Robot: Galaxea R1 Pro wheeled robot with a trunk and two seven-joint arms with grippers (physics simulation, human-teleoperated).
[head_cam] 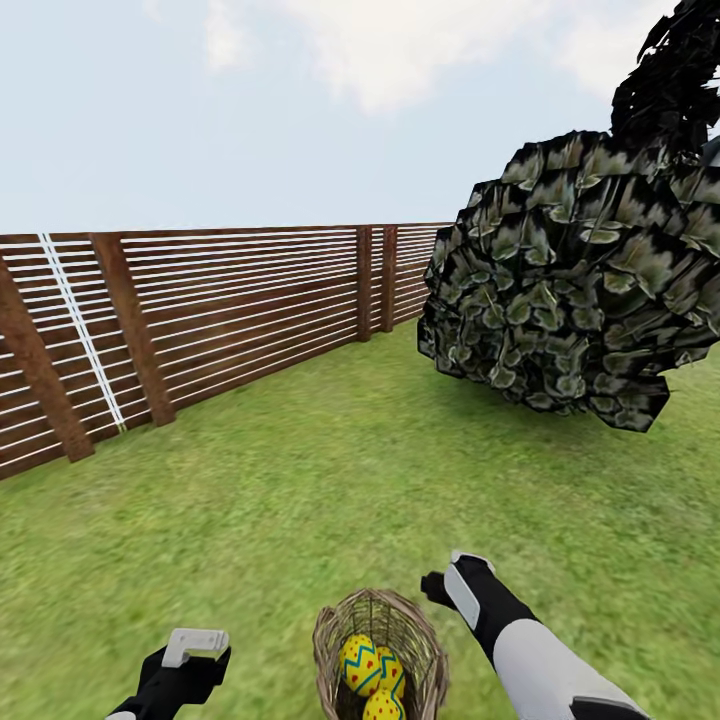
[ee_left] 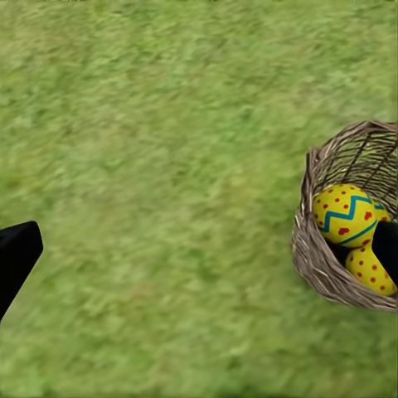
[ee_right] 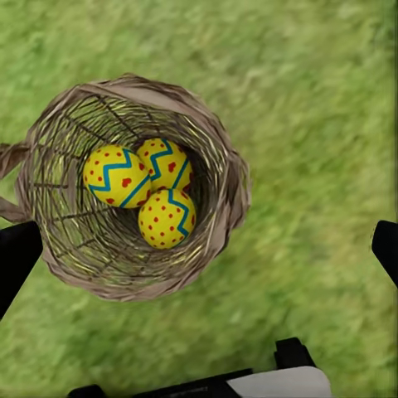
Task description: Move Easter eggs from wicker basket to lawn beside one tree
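Below, wicker basket [ee_right: 124, 186] holding three Easter eggs [ee_right: 137, 186], right pincer [ee_right: 199, 249] spread wide, empty, left pincer's [head_cam: 195, 650] gap unclear, open lawn [head_cam: 330, 480] around.

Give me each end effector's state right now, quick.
Left end effector: empty over the lawn; open or shut cannot be told.
Right end effector: open, empty, above the basket holding three eggs.

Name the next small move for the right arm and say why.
Probably lower the right gripper into the basket onto the nearest egg. All three eggs sit in the basket, none is held, and the right wrist view looks straight down on them with the fingers apart.
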